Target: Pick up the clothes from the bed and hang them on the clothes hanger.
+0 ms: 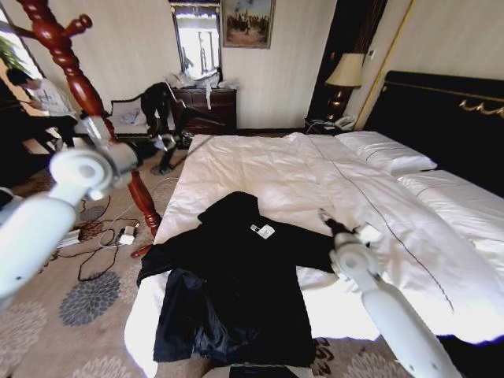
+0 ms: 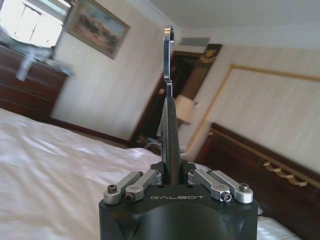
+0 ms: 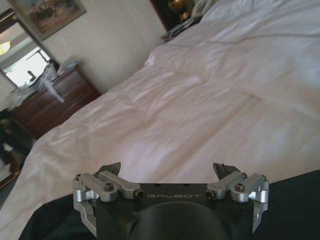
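One black coat (image 1: 236,291) lies spread over the near corner of the bed (image 1: 315,169), its hem hanging off the foot edge, a small white tag showing near the collar. Beside the bed's left edge stands the reddish-brown hanger (image 1: 79,87). The right gripper (image 1: 324,215) hovers low over the coat's right sleeve; its wrist view shows the fingers spread wide and empty, with black cloth just beneath. The left gripper (image 2: 169,60) is raised over the bed's left edge near the hanger, fingers closed on a black clothes hanger. The coat is large and its lining looks slippery, so a pinch on one sleeve may slide off, or the trailing cloth may drag across the duvet and miss the pegs.
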Available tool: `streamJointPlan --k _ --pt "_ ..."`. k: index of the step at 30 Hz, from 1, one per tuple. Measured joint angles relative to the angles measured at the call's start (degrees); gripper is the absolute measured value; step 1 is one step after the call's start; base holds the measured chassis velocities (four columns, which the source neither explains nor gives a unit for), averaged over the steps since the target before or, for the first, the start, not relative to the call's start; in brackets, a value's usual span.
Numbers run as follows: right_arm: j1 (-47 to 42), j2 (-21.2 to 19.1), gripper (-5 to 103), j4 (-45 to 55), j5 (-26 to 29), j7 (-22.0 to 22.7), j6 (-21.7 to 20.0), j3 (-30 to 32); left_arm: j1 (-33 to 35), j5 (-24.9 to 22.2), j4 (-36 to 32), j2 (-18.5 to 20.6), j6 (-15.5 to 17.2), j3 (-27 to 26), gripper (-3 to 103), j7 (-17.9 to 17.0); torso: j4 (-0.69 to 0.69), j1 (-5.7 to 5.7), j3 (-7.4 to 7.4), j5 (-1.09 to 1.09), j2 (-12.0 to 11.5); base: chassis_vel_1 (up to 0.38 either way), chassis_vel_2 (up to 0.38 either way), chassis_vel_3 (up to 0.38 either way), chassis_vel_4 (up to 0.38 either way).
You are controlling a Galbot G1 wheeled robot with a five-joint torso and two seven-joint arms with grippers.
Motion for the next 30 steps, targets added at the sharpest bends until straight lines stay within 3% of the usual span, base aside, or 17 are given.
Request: streamJointPlan --k 3,6,8,9,10,11,12,13,16,21,28,30 --pt "6.3 0.3 100 -4.5 1.3 -5.6 0.4 -9.9 3.8 0.8 1.3 -5.8 -1.3 -3.0 16 3.8 -0.11 0.00 0.00 0.06 0.0 0.000 0.000 0.000 0.000" --pt "11.2 2.1 100 -7.8 0.6 -8.5 1.6 -16.6 7.3 1.8 1.5 -7.9 -2.1 -5.7 16 4.9 0.02 0.00 0.00 0.01 0.0 0.000 0.000 0.000 0.000" --pt "15.6 5.8 100 -12.7 -2.1 -10.8 3.8 -22.9 11.5 3.1 1.8 -10.1 -2.8 -9.0 16 5.2 0.07 0.00 0.00 -0.06 0.0 0.000 0.000 0.000 0.000" --pt "15.6 5.8 100 -12.7 -2.1 -10.8 3.8 -22.9 11.5 3.1 1.8 -10.1 -2.8 -9.0 16 5.2 0.07 0.00 0.00 -0.06 0.0 0.000 0.000 0.000 0.000" --pt "17.8 9.6 100 -16.3 -5.0 -11.7 5.6 -25.7 13.9 3.8 1.8 -11.5 -3.1 -11.1 16 5.2 0.05 0.00 0.00 -0.03 0.0 0.000 0.000 0.000 0.000" --pt "19.4 13.1 100 -19.4 -8.0 -11.4 6.2 -27.8 15.9 4.3 1.8 -12.6 -3.2 -12.8 16 5.2 0.00 0.01 0.00 0.02 0.0 0.000 0.000 0.000 0.000" --pt "19.7 13.7 100 -19.9 -8.5 -11.2 6.2 -28.1 16.0 4.3 1.8 -12.6 -3.2 -13.0 16 5.2 0.01 0.01 0.00 0.01 0.0 0.000 0.000 0.000 0.000" --pt "21.2 17.0 100 -23.4 -11.8 -8.8 5.2 -30.2 18.0 4.7 1.5 -13.5 -3.2 -14.9 16 5.2 0.01 0.02 0.01 0.00 0.0 0.000 0.000 0.000 0.000" --pt "22.5 20.3 100 -27.4 -15.0 -6.7 3.6 -33.1 20.8 5.7 0.9 -14.2 -3.2 -17.6 16 5.2 0.03 0.01 0.00 -0.01 0.0 0.000 0.000 0.000 0.000" --pt "23.6 22.7 100 -29.6 -15.8 -5.4 1.9 -35.4 23.5 7.0 0.4 -14.6 -3.5 -19.9 16 5.2 -0.03 -0.01 -0.01 -0.01 0.0 0.000 0.000 0.000 0.000" --pt "25.7 26.0 101 -32.7 -20.9 -2.7 0.7 -37.9 24.4 9.3 -0.7 -15.5 -3.3 -20.1 16 5.2 -0.02 0.00 -0.01 0.00 0.0 0.000 0.000 0.000 0.000" --pt "25.8 26.6 96 -32.8 -21.4 -2.5 0.9 -38.5 24.7 10.2 -0.8 -15.6 -3.2 -20.1 16 5.2 -0.01 0.00 0.00 0.00 0.0 0.000 0.000 0.000 0.000"
